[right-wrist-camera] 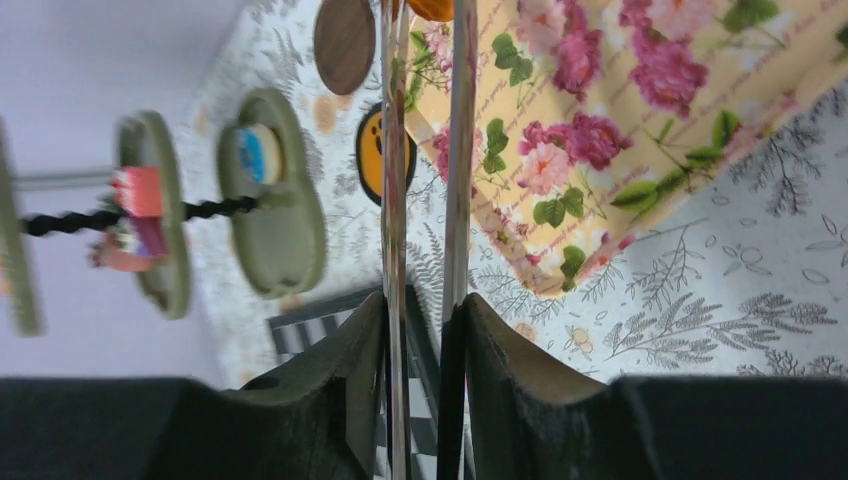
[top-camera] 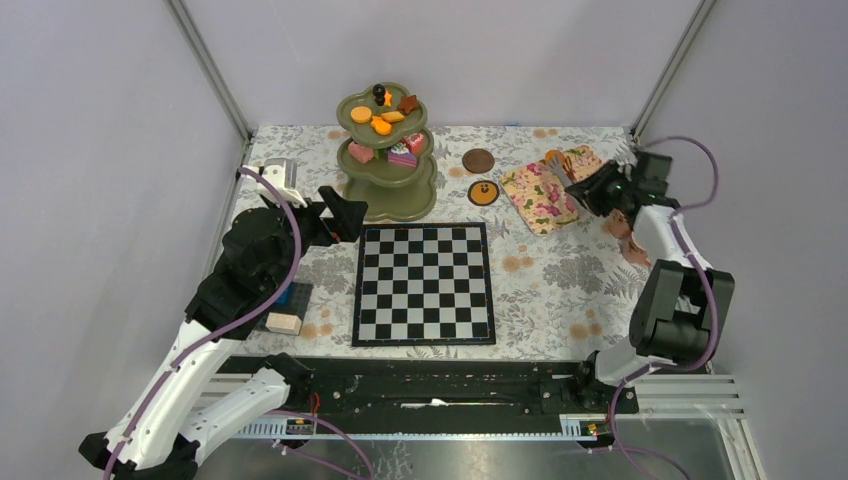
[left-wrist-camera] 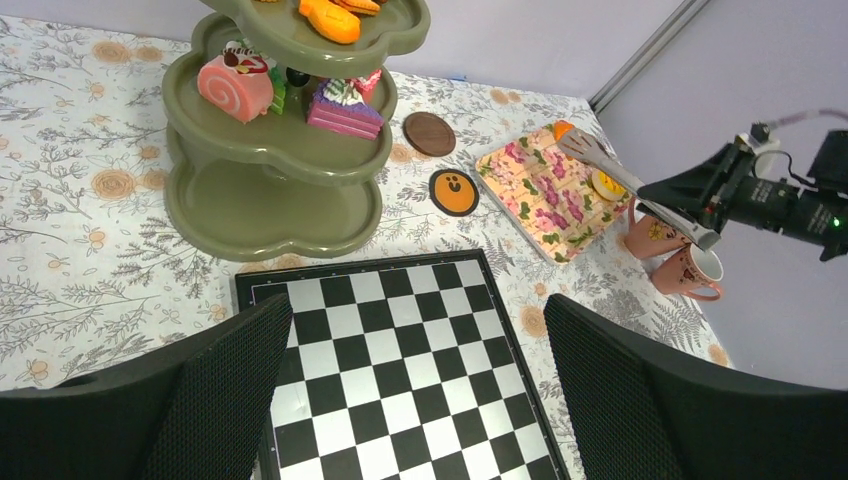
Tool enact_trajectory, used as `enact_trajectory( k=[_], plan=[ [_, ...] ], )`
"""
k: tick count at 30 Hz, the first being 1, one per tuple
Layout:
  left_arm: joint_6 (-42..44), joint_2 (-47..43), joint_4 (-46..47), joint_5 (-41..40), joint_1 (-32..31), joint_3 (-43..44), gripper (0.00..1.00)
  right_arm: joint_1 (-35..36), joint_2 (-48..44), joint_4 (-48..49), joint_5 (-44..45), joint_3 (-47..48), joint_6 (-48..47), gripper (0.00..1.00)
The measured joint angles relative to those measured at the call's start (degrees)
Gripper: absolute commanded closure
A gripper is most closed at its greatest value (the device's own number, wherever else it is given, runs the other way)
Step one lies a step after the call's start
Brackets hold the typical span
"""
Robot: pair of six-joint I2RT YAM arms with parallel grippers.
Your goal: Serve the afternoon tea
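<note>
Right wrist view: metal tongs (right-wrist-camera: 425,150) are being clamped between the fingers of the right gripper (right-wrist-camera: 425,322). The blades are nearly together, with their tips at an orange pastry (right-wrist-camera: 432,8) on the floral tray's (right-wrist-camera: 620,130) far corner. The pastry is being judged light, rigid and probably slick against steel, so it is best pinched gently across its broad middle. The left gripper (left-wrist-camera: 417,305) is being held wide open over the chessboard (left-wrist-camera: 400,380), near the green stand (left-wrist-camera: 260,215), carrying nothing.
</note>
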Motion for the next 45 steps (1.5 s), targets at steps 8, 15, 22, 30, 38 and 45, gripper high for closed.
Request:
enact_trajectory(
  k=[8,15,22,30,38,45],
  plan=[
    [-0.3,0.4,1.0,1.0,0.0,0.0,0.01,-9.0,-1.4,20.4,-21.0,-14.8,20.4,0.64],
    [-0.7,0.7,1.6,1.6,0.0,0.0,0.01,-6.1,-1.4,39.6,-30.0,-23.4,37.3,0.63],
    [-1.6,0.9,2.0,2.6,0.0,0.0,0.01,3.4,-1.4,44.3,-30.9,-25.2,40.3,0.62],
    [-2.1,1.4,2.6,3.2,0.0,0.0,0.01,17.2,1.9,38.5,-25.9,-23.2,31.8,0.60],
    [-2.2,1.4,2.5,3.6,0.0,0.0,0.01,23.4,9.9,39.2,-22.1,-18.1,30.5,0.60],
    [-2.2,1.1,2.4,3.5,0.0,0.0,0.01,27.4,15.0,37.1,-19.0,-9.7,27.8,0.59]
  ],
)
